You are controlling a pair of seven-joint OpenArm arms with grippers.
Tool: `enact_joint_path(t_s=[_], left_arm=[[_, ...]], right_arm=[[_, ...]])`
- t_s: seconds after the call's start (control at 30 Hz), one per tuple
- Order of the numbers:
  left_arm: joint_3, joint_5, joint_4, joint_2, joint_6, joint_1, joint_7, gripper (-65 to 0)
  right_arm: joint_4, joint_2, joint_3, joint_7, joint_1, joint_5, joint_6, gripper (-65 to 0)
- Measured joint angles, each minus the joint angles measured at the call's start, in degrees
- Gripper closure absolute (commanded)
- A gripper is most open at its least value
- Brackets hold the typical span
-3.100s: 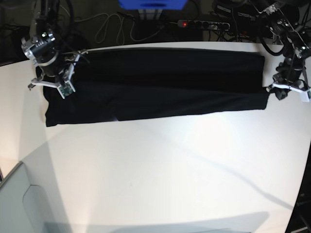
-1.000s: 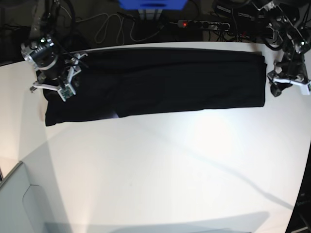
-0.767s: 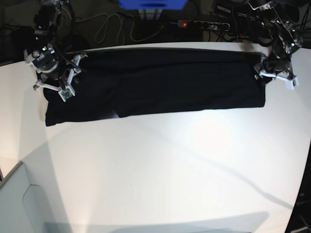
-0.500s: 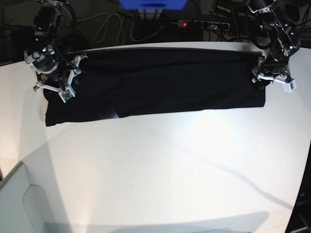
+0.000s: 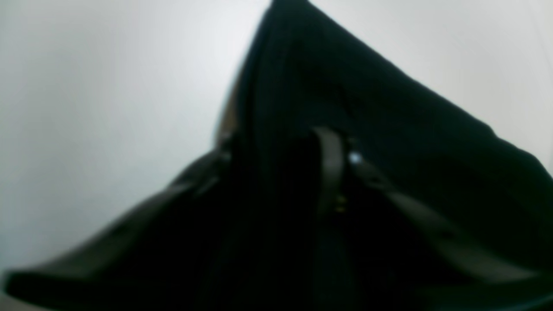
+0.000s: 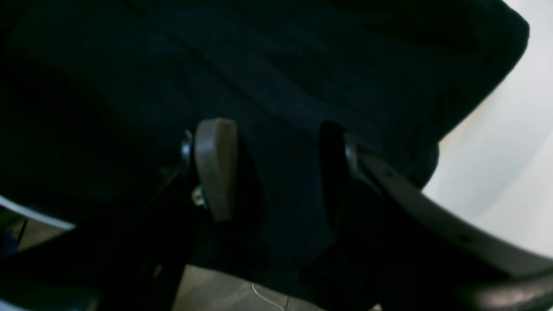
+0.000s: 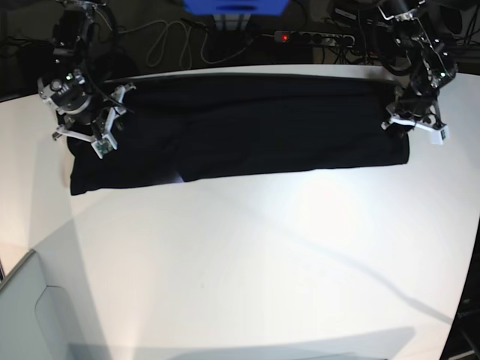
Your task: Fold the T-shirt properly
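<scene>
Lying flat, T-shirt (image 7: 240, 127) long axis spans table (image 7: 262, 255) side to side.

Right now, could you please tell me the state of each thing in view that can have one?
T-shirt: folded into a long band, flat on the table, plain black side up.
Left gripper: at the band's end, jaws around cloth, grip unclear.
Right gripper: jaws open, over the cloth.
Power strip: red light on.

No text readable — none at all.
</scene>
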Motion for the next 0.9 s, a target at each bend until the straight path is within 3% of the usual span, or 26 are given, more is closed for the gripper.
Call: enact_joint_path(t_s=[0.07, 0.43, 0.7, 0.9], left_arm=[[0.02, 0.00, 0.00, 0.50, 0.00, 0.02, -0.55, 0.0], [0.11, 1.29, 2.51, -1.53, 0.24, 0.15, 2.10, 0.0], [-5.53, 1.86, 3.13, -3.58, 0.63, -2.69, 2.93, 0.0], [-5.57, 2.21, 8.52, -2.73, 0.96, -2.25, 3.39, 0.0]], right_arm=[[0.00, 0.00, 0.07, 0.02, 0.02, 0.00, 0.00, -28.9], [-3.26, 0.94, 0.07, -0.13, 1.68, -0.22, 0.00, -28.9], [-3.26, -0.70, -2.43, 0.26, 1.60, 0.46, 0.00, -28.9], [-3.26, -0.61, -2.45, 0.09, 1.44, 0.13, 0.00, -28.9]])
